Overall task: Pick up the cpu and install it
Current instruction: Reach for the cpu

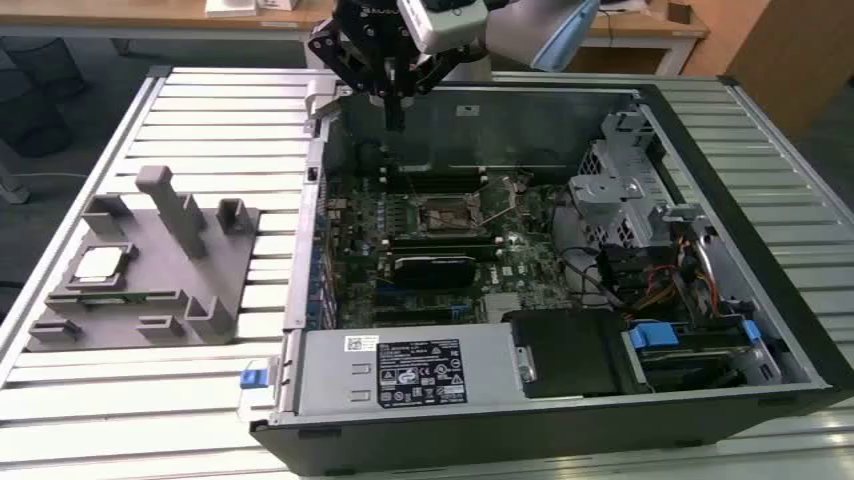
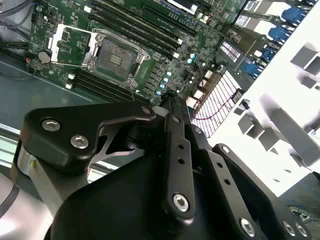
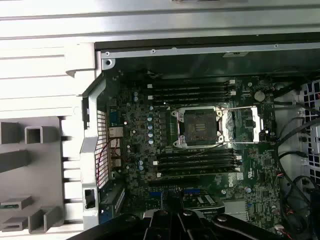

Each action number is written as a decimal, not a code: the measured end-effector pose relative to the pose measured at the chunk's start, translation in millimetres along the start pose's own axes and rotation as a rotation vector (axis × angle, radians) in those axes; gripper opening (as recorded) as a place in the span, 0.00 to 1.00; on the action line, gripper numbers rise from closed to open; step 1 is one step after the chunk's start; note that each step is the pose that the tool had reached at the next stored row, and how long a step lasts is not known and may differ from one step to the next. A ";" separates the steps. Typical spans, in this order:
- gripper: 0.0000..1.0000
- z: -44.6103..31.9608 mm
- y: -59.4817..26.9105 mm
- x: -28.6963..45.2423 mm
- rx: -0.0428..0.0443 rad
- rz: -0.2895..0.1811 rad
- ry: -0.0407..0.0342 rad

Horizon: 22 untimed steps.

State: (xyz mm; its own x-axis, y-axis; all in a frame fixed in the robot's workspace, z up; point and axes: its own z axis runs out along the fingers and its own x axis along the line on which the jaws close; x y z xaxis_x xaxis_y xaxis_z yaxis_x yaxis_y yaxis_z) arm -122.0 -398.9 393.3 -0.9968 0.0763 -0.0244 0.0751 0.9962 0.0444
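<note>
In the exterior view the claw (image 1: 394,120) hangs over an edge of the open computer case (image 1: 534,420), clenched on nothing. The cpu (image 1: 99,262) lies on the grey block (image 1: 160,290) on the tabletop (image 1: 134,400), well apart from the claw. In the second wrist view the claw's tips press together above the green board (image 2: 50,20). In the first wrist view the black socket (image 3: 199,125) has its lid flipped open.

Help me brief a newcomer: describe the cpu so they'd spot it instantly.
Start at the open computer case; on the exterior view's left of it lies a grey fixture. The cpu is the small flat square on it; its shiny silver top stands out from the matte grey blocks.
</note>
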 end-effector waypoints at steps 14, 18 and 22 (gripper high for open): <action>0.11 -0.1 -0.5 5.8 -0.0001 0.000 0.0000; 0.11 -0.3 -0.8 10.2 0.0000 0.000 0.0000; 0.11 -0.5 -1.3 17.5 0.0000 0.000 -0.0001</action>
State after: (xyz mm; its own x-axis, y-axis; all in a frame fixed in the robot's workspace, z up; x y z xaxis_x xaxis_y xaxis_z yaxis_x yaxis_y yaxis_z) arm -139.5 -398.9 393.3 -0.9968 0.0763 -0.0245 0.0751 0.9962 0.0443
